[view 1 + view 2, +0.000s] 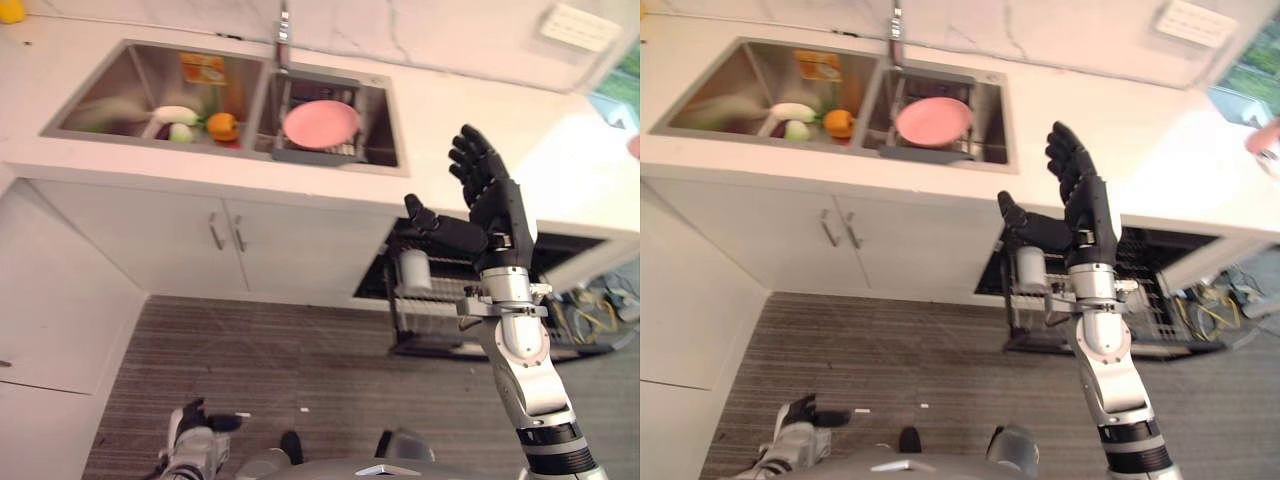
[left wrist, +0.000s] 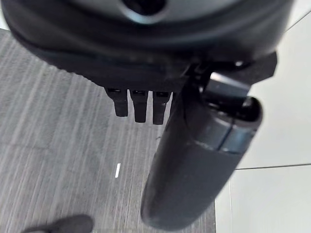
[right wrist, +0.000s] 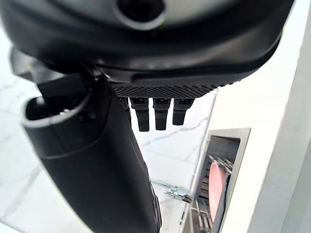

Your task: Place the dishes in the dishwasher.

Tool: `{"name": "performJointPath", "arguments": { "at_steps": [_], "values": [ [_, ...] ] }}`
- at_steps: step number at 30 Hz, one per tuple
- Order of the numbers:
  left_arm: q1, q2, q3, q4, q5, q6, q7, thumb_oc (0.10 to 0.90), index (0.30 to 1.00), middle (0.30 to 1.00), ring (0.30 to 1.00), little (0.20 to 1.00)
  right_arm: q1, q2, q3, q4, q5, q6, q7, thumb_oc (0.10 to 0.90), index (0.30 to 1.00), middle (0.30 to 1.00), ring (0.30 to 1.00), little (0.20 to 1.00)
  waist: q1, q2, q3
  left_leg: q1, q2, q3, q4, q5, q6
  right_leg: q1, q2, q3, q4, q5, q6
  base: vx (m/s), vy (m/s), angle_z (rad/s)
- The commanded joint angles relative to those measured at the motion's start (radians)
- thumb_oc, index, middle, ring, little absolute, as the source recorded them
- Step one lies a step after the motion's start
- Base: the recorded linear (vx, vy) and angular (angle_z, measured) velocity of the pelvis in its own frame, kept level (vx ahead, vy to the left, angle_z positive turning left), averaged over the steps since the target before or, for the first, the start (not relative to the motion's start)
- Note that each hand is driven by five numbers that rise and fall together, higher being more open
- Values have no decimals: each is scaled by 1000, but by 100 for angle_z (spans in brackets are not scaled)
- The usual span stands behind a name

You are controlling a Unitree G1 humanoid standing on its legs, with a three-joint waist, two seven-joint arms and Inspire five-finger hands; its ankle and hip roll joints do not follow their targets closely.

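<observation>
A pink plate [image 1: 320, 123] lies on a wire rack in the sink's right basin [image 1: 380, 135]; in the right wrist view the plate [image 3: 216, 187] shows edge-on. My right hand [image 1: 485, 200] is raised in front of the counter, right of the sink, open with straight fingers and thumb spread, holding nothing. Below it the dishwasher's pulled-out rack [image 1: 440, 300] holds a white cup [image 1: 414, 270]. My left hand [image 1: 200, 425] hangs low over the floor, fingers straight and empty [image 2: 138, 104].
The left basin [image 1: 120, 95] holds vegetables, an orange fruit [image 1: 222, 126] and an orange packet [image 1: 204, 68]. A faucet [image 1: 283, 38] stands behind the sink. White cabinet doors [image 1: 215, 240] run under the counter. The floor [image 1: 300, 360] is grey and striped.
</observation>
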Motion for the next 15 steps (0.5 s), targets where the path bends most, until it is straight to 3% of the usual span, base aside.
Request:
{"name": "performJointPath", "arguments": {
  "at_steps": [1,2,3,5,6,9,14,15],
  "values": [
    [71,38,140,2,26,16,-10,800,900,900,900,900,29,-26,-198,-56,4,-95,-35,800,900,900,900,900,-90,-1,25,-45,48,-88,-98,116,-168,353,103,-28,-623,-54,63,225,24,61],
    [70,35,140,8,27,18,-15,800,900,900,900,900,44,-20,-214,-58,2,-95,-41,800,900,900,900,900,-102,2,34,-25,46,-103,-98,106,-172,334,108,-42,-670,-60,46,295,-8,152],
    [63,28,132,16,43,21,-23,800,900,900,900,900,74,-12,-242,-60,-7,-98,-51,800,900,900,900,900,-130,-3,42,3,29,-136,-98,90,-177,303,146,-43,-749,-34,47,295,-8,152],
    [62,27,128,22,52,23,-28,800,900,900,900,900,87,-9,-256,-59,-6,-102,-56,800,900,900,900,900,-142,-11,38,14,12,-156,-98,79,-179,288,169,-36,-799,-14,51,297,-45,130],
    [63,18,126,37,67,26,-36,800,900,900,900,900,112,-7,-276,-58,-5,-107,-61,800,900,900,900,900,-157,-16,24,33,-16,-193,-98,60,-181,300,173,-82,-892,16,50,306,-57,87],
    [83,6,127,39,88,25,-44,800,900,900,900,900,132,-11,-289,-57,-25,-106,-71,800,900,900,900,900,-173,-3,5,65,-28,-217,-98,41,-180,349,157,-141,-976,43,37,319,-81,106],
    [120,-21,143,38,78,20,-41,800,900,900,900,900,112,-27,-301,-45,-39,-104,-84,800,900,900,900,900,-170,28,-25,133,-15,-197,-42,37,-203,461,173,-79,-1060,33,9,247,-51,32],
    [129,-28,146,40,69,18,-36,800,900,900,900,900,94,-37,-299,-49,-35,-106,-90,800,900,900,900,900,-161,30,-12,93,-13,-159,84,45,-232,493,161,-78,-1082,44,11,87,-51,-40]
  ]
}}
